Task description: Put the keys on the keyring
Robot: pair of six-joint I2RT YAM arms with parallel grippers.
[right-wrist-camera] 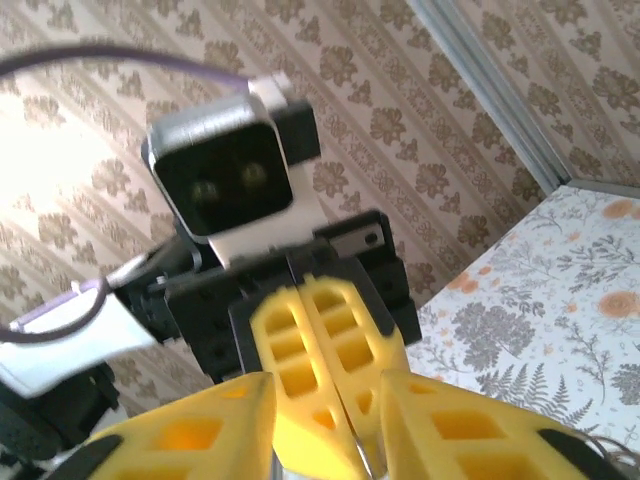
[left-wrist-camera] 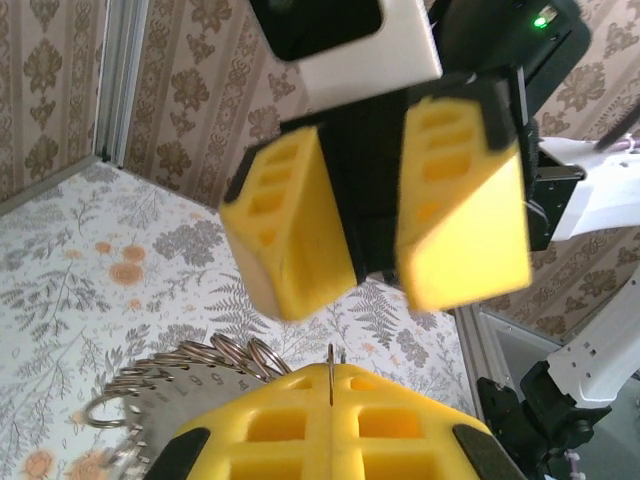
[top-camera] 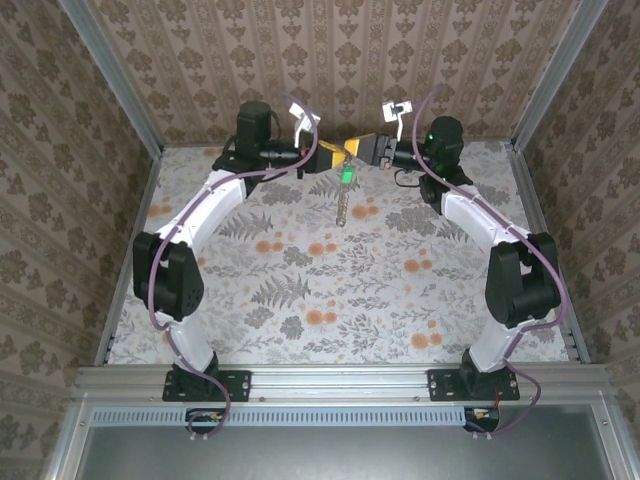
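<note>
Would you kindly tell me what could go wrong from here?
1. The right gripper stands open, so the green key seems to hang over the table from the thin metal strip pinched in the left gripper alone; a slip would likely drop it.
2. Both grippers' yellow fingers sit very close; a careless move may knock them together.

Am watching table (top-camera: pixel 300 335) from above: grey fern and orange blossom print covering whole top. Metal rail (top-camera: pixel 340 382) running along near edge, left arm base (top-camera: pixel 205 385) and right arm base (top-camera: pixel 482 385) sitting bolted on it.
</note>
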